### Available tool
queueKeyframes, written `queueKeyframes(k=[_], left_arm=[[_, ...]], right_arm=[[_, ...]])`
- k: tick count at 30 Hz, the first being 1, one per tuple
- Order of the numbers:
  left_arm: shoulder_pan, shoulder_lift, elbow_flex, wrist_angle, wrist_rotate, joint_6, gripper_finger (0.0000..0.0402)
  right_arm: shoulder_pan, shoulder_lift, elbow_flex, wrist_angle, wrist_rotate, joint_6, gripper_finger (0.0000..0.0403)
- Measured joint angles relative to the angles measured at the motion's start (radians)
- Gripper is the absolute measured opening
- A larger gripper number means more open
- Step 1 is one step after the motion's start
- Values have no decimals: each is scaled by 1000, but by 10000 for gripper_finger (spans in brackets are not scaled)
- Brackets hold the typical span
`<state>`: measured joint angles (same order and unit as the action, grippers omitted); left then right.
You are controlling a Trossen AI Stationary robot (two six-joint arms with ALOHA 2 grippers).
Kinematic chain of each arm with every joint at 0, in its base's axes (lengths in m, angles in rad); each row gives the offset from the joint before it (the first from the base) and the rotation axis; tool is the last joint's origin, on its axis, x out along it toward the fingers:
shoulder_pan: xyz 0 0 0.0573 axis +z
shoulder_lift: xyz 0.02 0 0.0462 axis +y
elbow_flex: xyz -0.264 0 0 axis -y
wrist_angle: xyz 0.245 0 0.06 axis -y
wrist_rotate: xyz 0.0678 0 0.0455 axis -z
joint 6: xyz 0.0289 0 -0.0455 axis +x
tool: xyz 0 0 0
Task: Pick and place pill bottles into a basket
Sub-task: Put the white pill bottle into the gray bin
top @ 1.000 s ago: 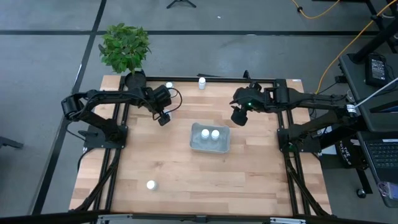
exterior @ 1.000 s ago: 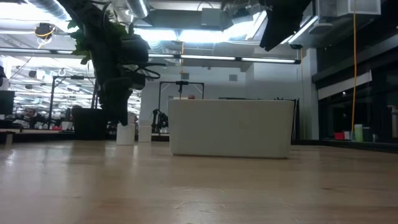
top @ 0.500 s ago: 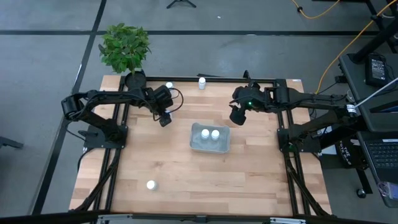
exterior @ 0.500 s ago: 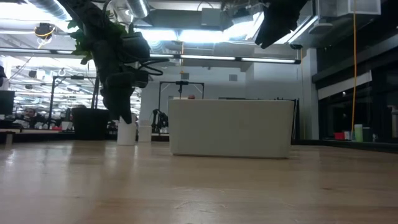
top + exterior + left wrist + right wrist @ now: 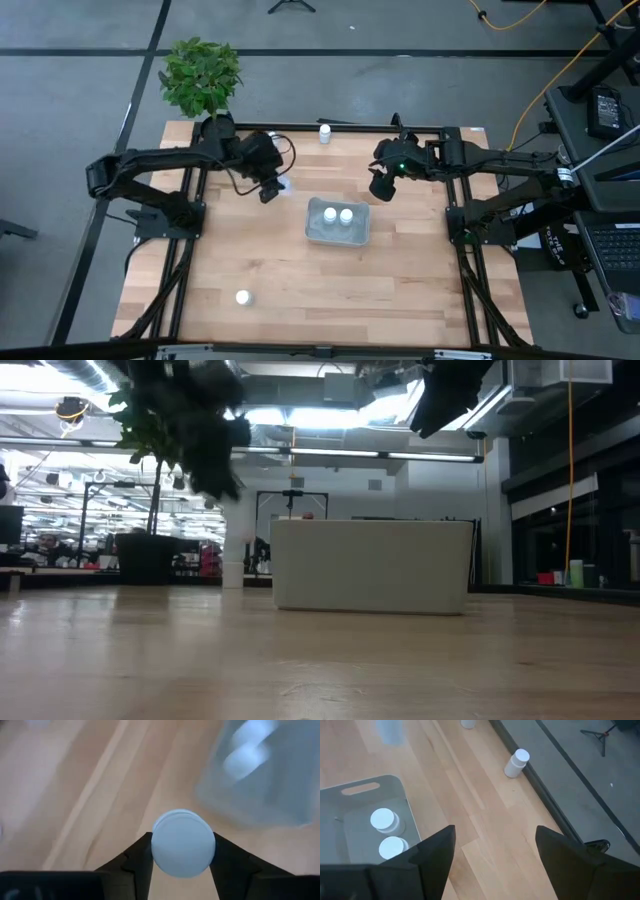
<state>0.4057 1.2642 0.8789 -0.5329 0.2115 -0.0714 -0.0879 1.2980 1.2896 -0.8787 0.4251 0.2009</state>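
My left gripper (image 5: pixel 272 190) hangs over the table left of the basket (image 5: pixel 338 236), shut on a white pill bottle (image 5: pixel 183 842). I see the bottle cap-on between the fingers in the left wrist view. The pale basket holds two capped bottles (image 5: pixel 330 214) (image 5: pixel 346 214), standing upright. Another bottle (image 5: pixel 324 132) stands at the far edge, and one more (image 5: pixel 242 297) near the front left. My right gripper (image 5: pixel 383 188) hovers open to the right of the basket, above the table, with nothing between its fingers (image 5: pixel 432 855). My left gripper pinches the bottle between its two fingers, one on each side at the cap (image 5: pixel 156 845). The fingers come from above and point down. The bottle stands upright in the hold, cap toward the wrist, lifted clear of the table.
A potted green plant (image 5: pixel 203 78) stands at the far left corner. Black frame rails (image 5: pixel 190 250) run along both sides of the wooden top. In the low view one bottle (image 5: pixel 232 573) stands left of the basket wall (image 5: pixel 372 565). Bare wood lies in front of the basket.
My left gripper has taken hold of the bottle that stood on the table left of the basket and lifted it clear. It has risen and shifted a little toward the basket, still in motion. My right gripper has kept still.
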Motion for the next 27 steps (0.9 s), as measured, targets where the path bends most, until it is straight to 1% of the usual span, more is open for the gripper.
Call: queueKeyframes(k=[5,8,10,13,16,23,27], left_arm=[[-74,-73,130,-1,64,-21,154],[-141,-81,216,-17,102,-24,154],[-193,-72,272,-45,109,-22,154],[-262,-30,347,-103,92,2,154],[-305,29,416,-152,52,39,154],[-320,211,548,-269,49,83,154],[-322,301,592,-309,58,129,154]], right_arm=[[0,0,0,0,0,-3,277],[0,0,0,0,0,-3,277],[0,0,0,0,0,-3,277],[0,0,0,2,0,-2,277],[0,0,0,7,0,0,277],[1,0,0,7,0,3,277],[1,0,1,8,0,2,277]])
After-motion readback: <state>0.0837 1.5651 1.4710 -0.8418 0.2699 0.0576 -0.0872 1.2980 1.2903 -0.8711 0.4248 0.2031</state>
